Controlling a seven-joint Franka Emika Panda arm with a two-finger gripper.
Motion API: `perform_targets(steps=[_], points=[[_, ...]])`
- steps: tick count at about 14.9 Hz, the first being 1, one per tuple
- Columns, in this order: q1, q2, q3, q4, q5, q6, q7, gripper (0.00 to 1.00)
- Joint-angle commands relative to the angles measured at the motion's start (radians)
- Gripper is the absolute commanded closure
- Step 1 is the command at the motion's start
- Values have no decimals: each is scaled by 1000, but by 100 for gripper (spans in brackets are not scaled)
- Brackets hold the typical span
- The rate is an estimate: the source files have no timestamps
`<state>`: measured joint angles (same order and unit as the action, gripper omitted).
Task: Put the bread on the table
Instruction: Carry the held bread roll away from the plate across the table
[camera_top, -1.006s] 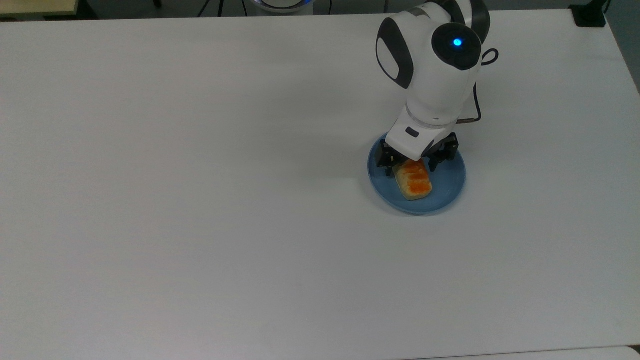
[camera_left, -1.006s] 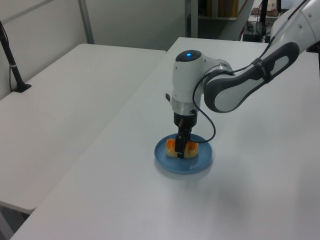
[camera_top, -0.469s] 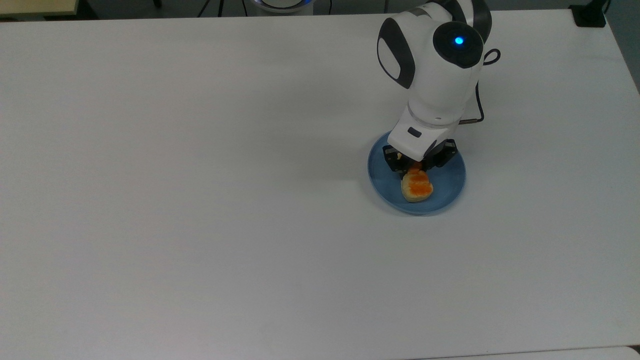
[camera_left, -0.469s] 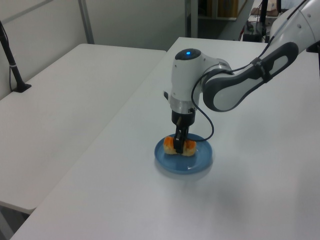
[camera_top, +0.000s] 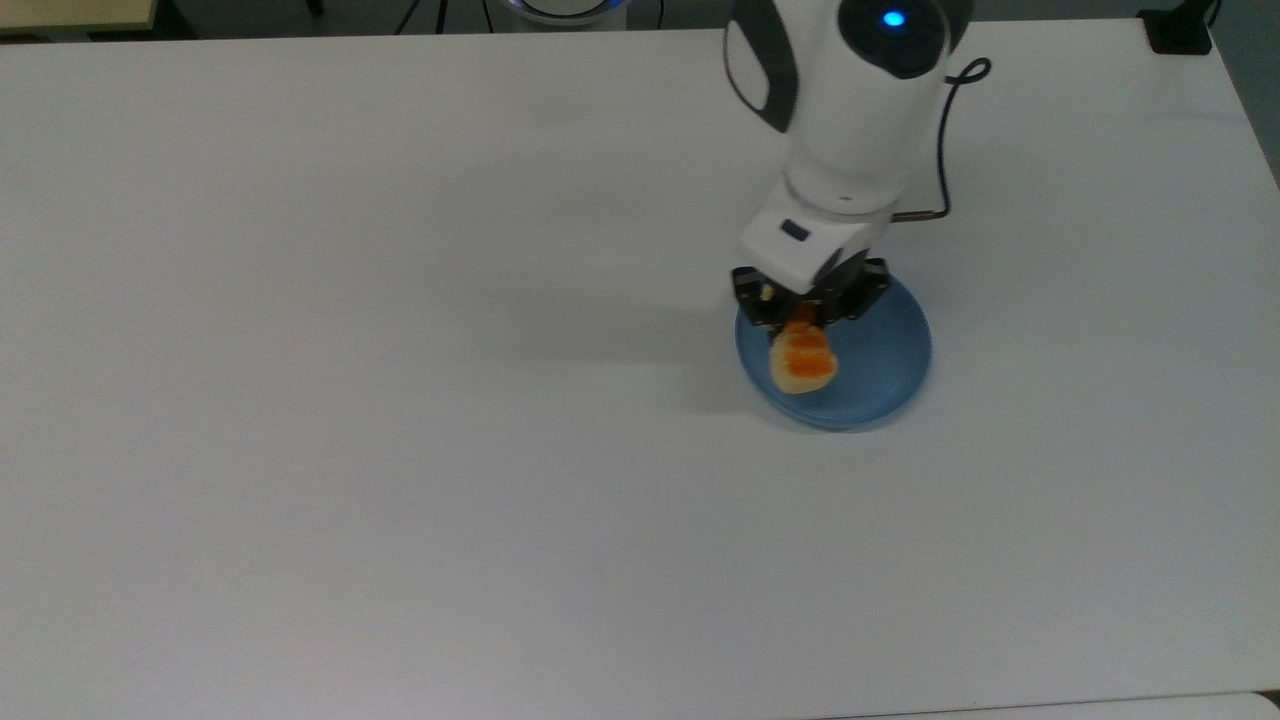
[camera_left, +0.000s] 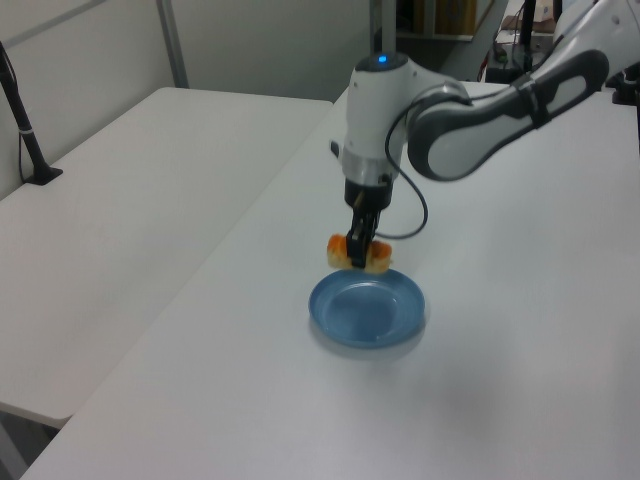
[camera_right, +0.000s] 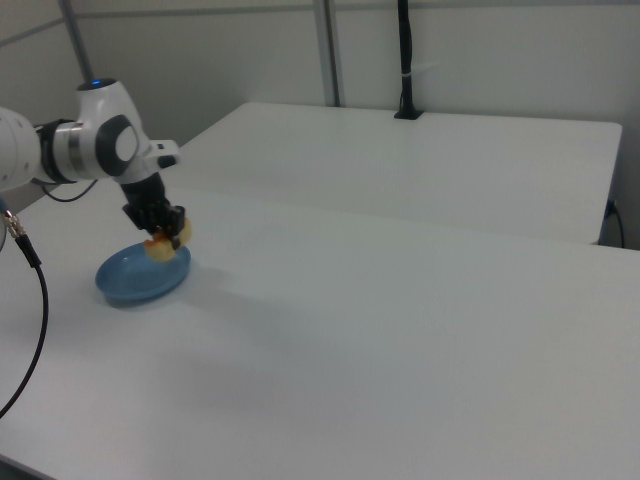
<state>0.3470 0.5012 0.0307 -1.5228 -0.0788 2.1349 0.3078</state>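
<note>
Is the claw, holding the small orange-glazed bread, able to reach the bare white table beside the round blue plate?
Probably yes. The claw holds the bread lifted above the plate, and nothing blocks the way to the table.

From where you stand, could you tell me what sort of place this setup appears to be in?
Probably a robotics lab or test room: a robot arm whose gripper holds the bread above a blue plate, plain white tables, and a black pole clamped to a far table.
</note>
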Motion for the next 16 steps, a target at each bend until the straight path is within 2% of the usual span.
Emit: perform_targets(steps=[1,4,6,11,13,16], points=[[-112,-27,-3,-39,-9,-18,-107,64],[-210,-27,-3,-59,-9,-46,-206,64],[-236,-26,-5,-68,-15,-44,-222,63],[-298,-18,-3,-103,-88,-32,-227,63],[-321,-15,-5,-103,-93,-30,-230,63],[-396,-16,-3,-97,-90,-32,-309,63]])
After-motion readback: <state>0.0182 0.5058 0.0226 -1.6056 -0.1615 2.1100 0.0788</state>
